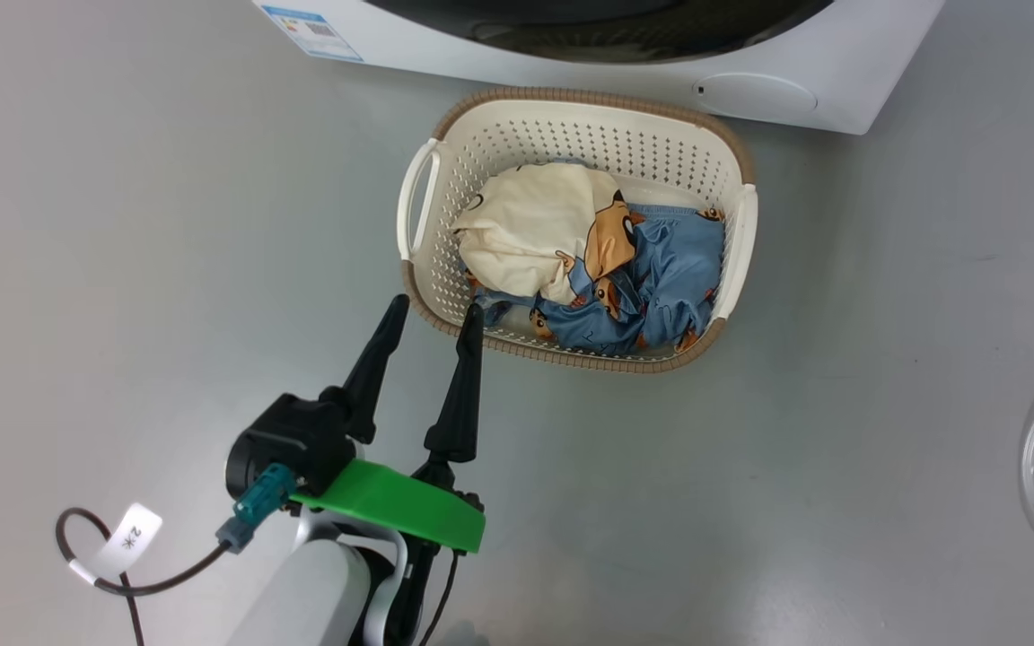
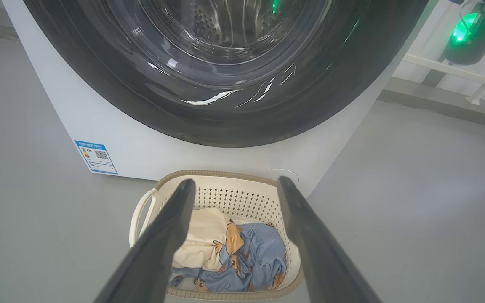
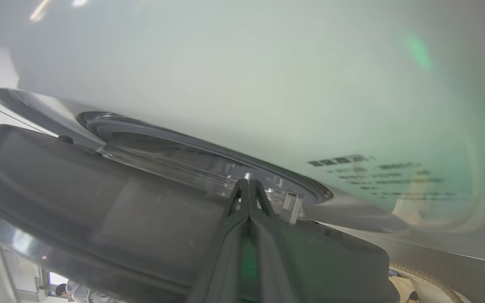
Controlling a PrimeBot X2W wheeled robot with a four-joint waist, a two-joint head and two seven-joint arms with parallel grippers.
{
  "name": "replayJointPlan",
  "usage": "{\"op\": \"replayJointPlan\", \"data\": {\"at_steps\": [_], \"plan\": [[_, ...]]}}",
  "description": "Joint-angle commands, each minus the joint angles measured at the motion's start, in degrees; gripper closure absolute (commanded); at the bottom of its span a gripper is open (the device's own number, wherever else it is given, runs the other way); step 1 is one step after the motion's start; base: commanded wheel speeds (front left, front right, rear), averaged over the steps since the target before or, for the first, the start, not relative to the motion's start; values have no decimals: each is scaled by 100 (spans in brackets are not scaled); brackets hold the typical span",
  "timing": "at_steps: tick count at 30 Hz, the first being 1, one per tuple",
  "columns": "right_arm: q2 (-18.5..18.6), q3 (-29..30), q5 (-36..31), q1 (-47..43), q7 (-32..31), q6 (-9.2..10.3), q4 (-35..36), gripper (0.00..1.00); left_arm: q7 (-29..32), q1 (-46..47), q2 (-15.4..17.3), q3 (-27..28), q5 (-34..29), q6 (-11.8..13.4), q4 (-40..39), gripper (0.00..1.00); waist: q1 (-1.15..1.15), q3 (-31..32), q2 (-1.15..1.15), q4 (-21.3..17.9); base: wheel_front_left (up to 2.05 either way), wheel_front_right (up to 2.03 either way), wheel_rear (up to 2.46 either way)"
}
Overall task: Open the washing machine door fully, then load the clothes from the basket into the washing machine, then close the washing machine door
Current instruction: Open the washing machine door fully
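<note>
Left gripper point(image 1: 437, 307) spread, right gripper point(image 3: 249, 185) at door point(image 3: 99, 202)

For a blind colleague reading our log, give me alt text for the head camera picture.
A cream basket holding a cream garment and a blue printed garment sits on the grey floor just before the white washing machine. The open left gripper points at the basket's near left corner.
</note>
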State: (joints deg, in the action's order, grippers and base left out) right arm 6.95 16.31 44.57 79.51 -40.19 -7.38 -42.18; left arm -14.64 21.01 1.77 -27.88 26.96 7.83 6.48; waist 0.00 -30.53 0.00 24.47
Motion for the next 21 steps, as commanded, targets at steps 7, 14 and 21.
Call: {"op": "replayJointPlan", "data": {"at_steps": [7,14,21], "plan": [[-321,-136,112,-210,-248,-11,120,100,-36,-113,110,177,-65,9,-74,0,0,177,0,-73,0,0,0],[-354,-133,269,-566,-315,-11,194,100,-36,-196,110,173,-109,-11,-28,0,0,409,0,-113,0,0,0],[-383,-230,399,-893,-404,-11,283,100,-36,-277,110,200,-158,-11,-10,0,0,571,0,-166,0,0,0]]}}
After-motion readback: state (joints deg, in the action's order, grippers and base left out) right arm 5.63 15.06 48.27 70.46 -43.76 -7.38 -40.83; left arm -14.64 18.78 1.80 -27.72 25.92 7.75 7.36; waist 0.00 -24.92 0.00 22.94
